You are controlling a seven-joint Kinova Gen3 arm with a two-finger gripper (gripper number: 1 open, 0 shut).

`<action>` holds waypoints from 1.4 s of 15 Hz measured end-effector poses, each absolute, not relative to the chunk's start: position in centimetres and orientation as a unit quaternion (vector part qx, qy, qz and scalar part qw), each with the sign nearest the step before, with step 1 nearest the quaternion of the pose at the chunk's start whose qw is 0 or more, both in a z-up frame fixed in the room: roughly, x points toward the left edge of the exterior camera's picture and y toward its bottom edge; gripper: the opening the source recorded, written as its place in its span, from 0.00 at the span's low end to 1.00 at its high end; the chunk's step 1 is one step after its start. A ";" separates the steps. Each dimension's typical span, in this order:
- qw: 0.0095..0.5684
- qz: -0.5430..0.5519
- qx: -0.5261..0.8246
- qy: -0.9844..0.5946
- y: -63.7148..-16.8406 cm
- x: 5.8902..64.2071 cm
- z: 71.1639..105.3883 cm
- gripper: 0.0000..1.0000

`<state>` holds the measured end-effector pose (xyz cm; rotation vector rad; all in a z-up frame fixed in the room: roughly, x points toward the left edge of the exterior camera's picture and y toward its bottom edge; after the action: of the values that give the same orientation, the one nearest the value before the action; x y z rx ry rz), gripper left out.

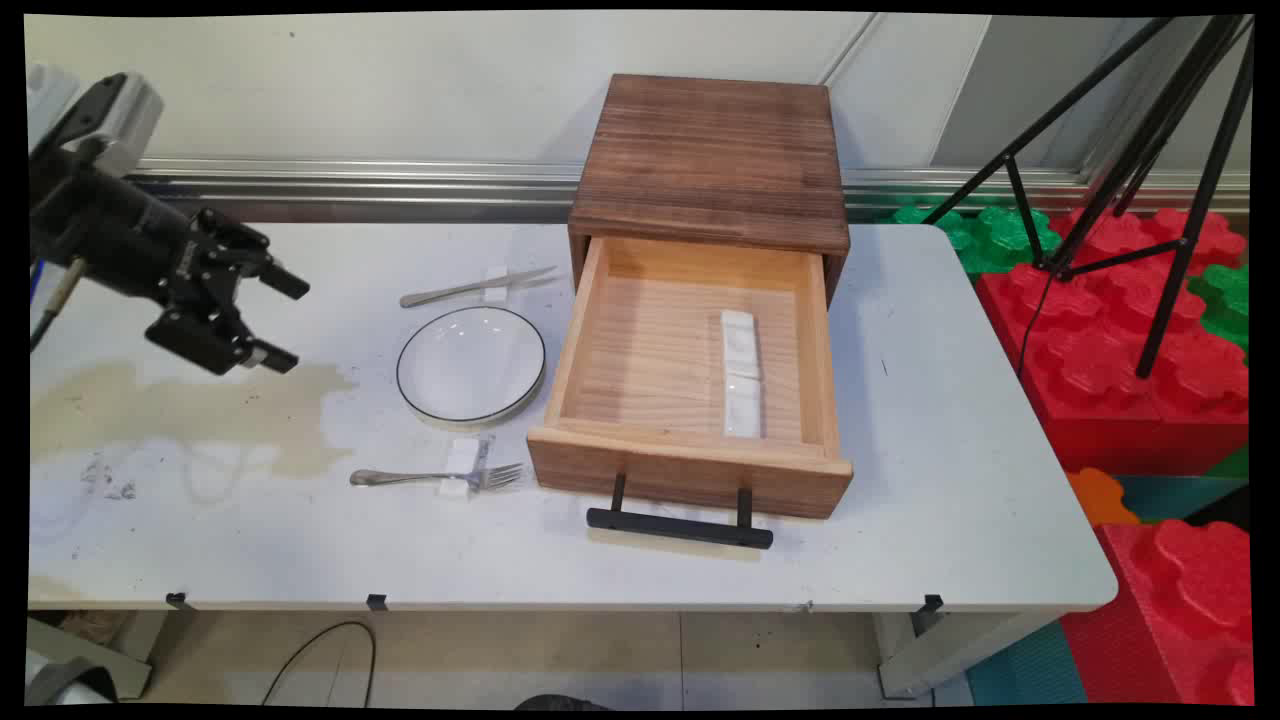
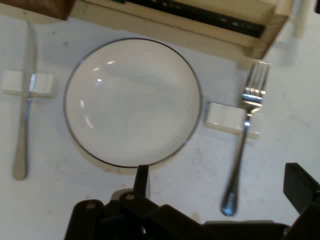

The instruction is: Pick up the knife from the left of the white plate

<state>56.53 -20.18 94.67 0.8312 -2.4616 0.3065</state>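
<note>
My black gripper (image 1: 285, 322) hangs open and empty above the table's left side, its fingers pointing right toward a white plate (image 1: 471, 364) with a thin dark rim. Seen from the hand, the plate (image 2: 132, 102) lies just ahead of one fingertip (image 2: 141, 176). A knife (image 1: 478, 287) rests on a small white block behind the plate, and a fork (image 1: 437, 478) rests on another white block in front of it. In the hand view the knife (image 2: 25, 105) is left of the plate and the fork (image 2: 244, 135) is right of it.
A dark-topped wooden box (image 1: 712, 160) stands right of the plate, its light wooden drawer (image 1: 688, 470) pulled out with a black handle (image 1: 680, 527). Two white blocks (image 1: 741, 372) lie inside. My arm's tan-looking shadow falls on the table's left. Tripod legs (image 1: 1130, 150) and red foam blocks (image 1: 1120, 340) stand off to the right.
</note>
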 end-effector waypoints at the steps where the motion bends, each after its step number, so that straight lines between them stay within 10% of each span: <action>1: 0.258 0.118 0.310 -0.907 -20.7 56.4 94.7 1.00; 21: 0.167 0.201 0.328 -0.908 -38.1 55.8 89.3 1.00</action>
<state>55.83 -38.11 89.35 0.9337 -2.5831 0.5716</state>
